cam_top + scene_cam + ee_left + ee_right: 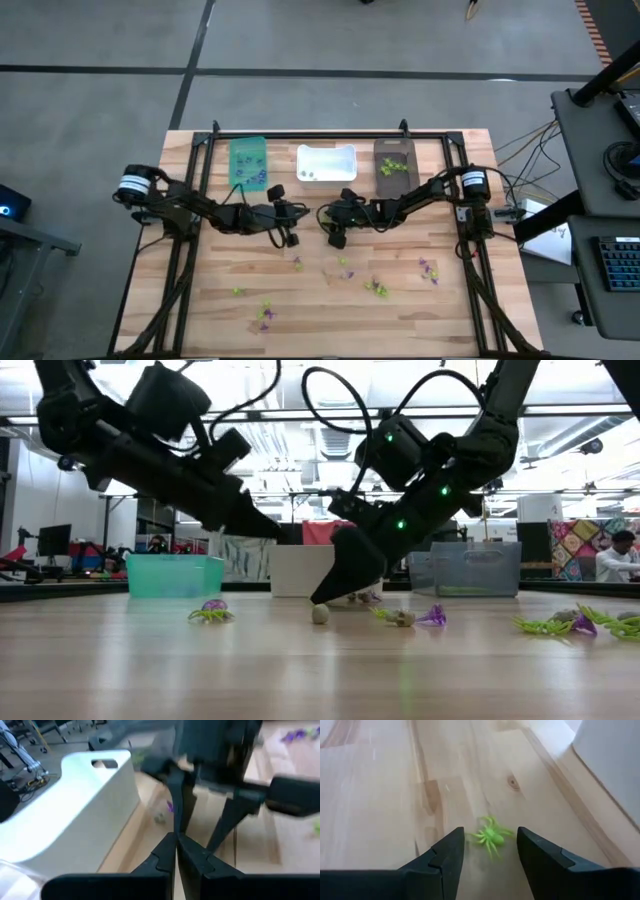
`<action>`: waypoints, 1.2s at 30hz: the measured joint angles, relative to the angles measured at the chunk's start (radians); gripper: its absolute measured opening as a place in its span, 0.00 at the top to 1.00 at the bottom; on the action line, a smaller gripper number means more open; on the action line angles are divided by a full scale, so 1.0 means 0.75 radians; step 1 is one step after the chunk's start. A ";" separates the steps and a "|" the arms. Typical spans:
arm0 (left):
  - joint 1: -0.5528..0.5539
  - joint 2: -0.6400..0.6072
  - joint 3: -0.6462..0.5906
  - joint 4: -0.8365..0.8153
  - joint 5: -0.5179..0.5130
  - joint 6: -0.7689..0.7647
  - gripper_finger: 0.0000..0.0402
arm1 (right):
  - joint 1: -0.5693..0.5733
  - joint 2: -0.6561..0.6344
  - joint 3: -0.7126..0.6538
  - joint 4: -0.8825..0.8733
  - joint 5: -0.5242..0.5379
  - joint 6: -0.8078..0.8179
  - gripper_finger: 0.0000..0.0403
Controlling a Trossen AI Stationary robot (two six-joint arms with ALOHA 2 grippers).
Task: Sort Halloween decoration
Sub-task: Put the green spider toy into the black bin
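**A:** What does the step in hand need?

**B:** The right end effector [487,851] is low over the pale wooden counter [330,300], near its middle and just in front of the white rectangular plastic bin [326,163]. A lime-green plastic spider trinket [490,836] lies on the boards between its two dark fingers. I'd say it should go straight down so both tips land outside the legs, then close slowly. The toy is light and could skid or flip if one finger meets it first.

**A:** How wide does it stand?

**B:** Partly open, nothing held, the spider not yet touched as far as I can see.

**A:** And the left one?

**B:** The left end effector [176,851] hangs just left of the other, in front of the gap between the teal plastic bin [247,160] and the white one. Its fingers are pressed together, with nothing visible between them.

**A:** The rest of the decorations?

**B:** Small purple and green trinkets [378,288] are scattered over the near half of the counter. Some already lie in the teal, white and dark brown bin [394,160] along the far edge.
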 joint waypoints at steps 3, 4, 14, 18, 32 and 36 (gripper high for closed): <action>0.000 -0.038 -0.009 0.007 0.000 -0.002 1.00 | 0.000 0.030 0.020 0.006 0.000 -0.009 0.56; 0.000 -0.040 -0.009 0.014 0.001 -0.003 1.00 | 0.000 0.036 0.026 0.009 -0.003 -0.015 0.56; 0.000 -0.008 0.018 0.030 0.006 -0.010 1.00 | -0.008 0.069 0.054 0.004 -0.028 -0.027 0.67; 0.000 -0.008 0.026 0.050 0.006 -0.010 1.00 | -0.008 0.069 0.059 -0.002 -0.034 -0.028 0.74; 0.000 -0.016 0.064 0.051 0.006 -0.010 1.00 | -0.009 0.048 0.064 -0.007 -0.059 -0.028 0.91; 0.000 -0.017 0.064 0.051 0.006 -0.009 1.00 | -0.009 0.014 0.060 -0.036 -0.062 -0.046 0.95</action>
